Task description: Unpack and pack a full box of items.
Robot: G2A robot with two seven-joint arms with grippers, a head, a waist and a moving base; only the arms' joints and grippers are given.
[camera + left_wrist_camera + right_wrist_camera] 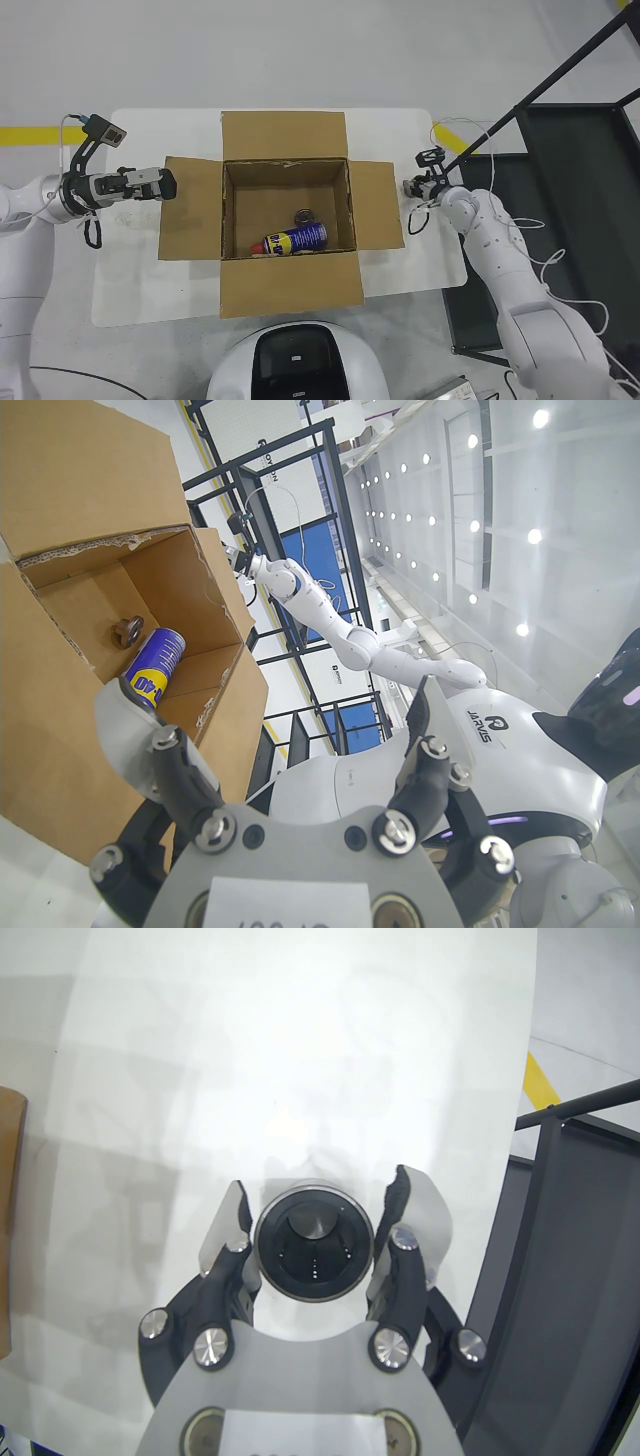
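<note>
An open cardboard box stands in the middle of the white table. On its floor lie a blue and yellow spray can and a small metal flanged part; the left wrist view shows the can and the part too. My left gripper hovers open and empty by the box's left flap. My right gripper is low over the table's right edge. Its fingers stand open on either side of a metal cylinder standing upright on the table.
A black metal rack stands just past the table's right edge, close to the right arm. The box's four flaps lie spread outward. A yellow floor line runs behind the left side.
</note>
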